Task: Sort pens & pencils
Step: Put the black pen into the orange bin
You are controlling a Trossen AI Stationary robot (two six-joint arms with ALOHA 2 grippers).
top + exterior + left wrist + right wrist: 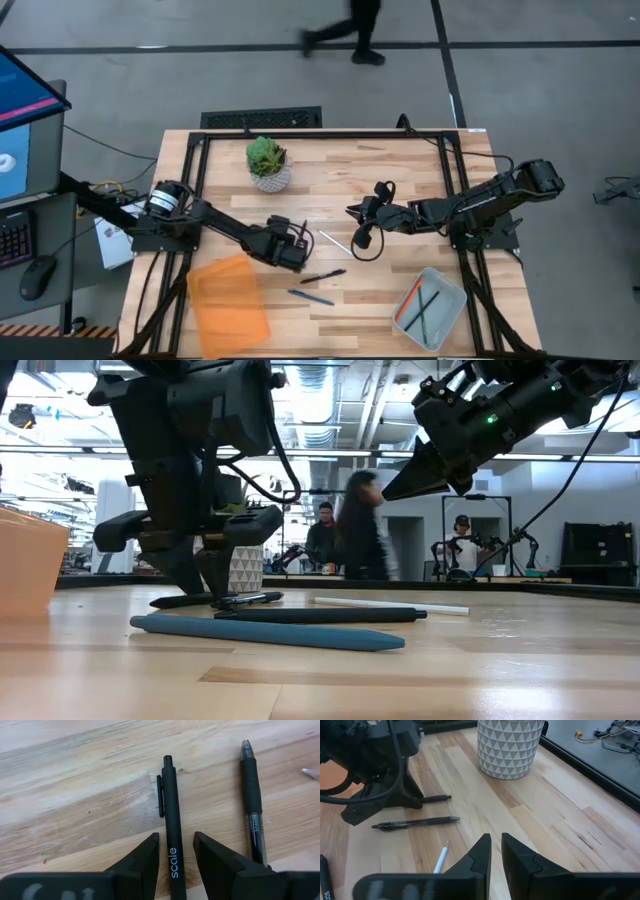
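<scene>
A black pen (170, 795) printed "scale" lies flat on the wooden table. My left gripper (176, 837) stands open over it, tilted down, one finger on each side of the barrel with a little gap on both sides. A second black pen (325, 275) with a rubber grip lies beside it, and a blue pen (312, 297) lies nearer the front edge. A white pencil (335, 243) lies toward the table's middle. My right gripper (352, 212) hangs slightly open and empty above the table's middle, right of the pencil.
A grey bin (450, 300) at the front right holds an orange pencil (408, 300) and a green one (428, 305). An orange tray (228, 300) lies at the front left. A potted plant (268, 165) stands at the back. People move in the room beyond.
</scene>
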